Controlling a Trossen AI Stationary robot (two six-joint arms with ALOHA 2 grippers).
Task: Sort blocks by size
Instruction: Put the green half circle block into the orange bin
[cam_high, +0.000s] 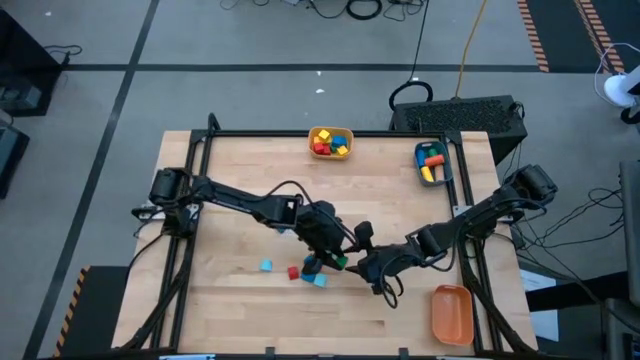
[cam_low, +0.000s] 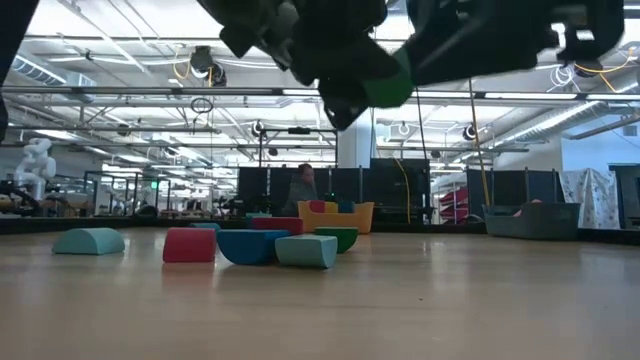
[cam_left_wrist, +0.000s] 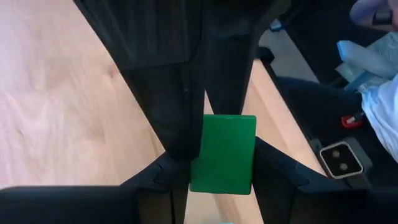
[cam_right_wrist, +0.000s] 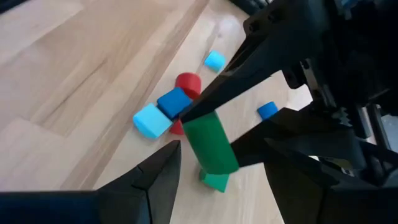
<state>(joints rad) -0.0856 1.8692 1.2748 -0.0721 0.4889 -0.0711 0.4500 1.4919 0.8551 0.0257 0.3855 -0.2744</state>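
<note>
Above the loose cluster of blocks on the table: one green block, held aloft.
Left gripper clamps the green block between its fingers, clear of the tabletop; right gripper sits just beside it, fingers half open and empty. Red, blue and cyan blocks lie below; yellow bin stands well beyond the cluster at the far edge.

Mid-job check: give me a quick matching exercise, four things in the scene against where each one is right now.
Things:
1. green block
2. yellow bin
3. orange bin
4. right gripper

Places:
A. near right corner of the table
B. far edge, middle
C. held in the left gripper, above the table
D. open, beside the green block

Pairs: 1-C, 2-B, 3-A, 4-D
</note>
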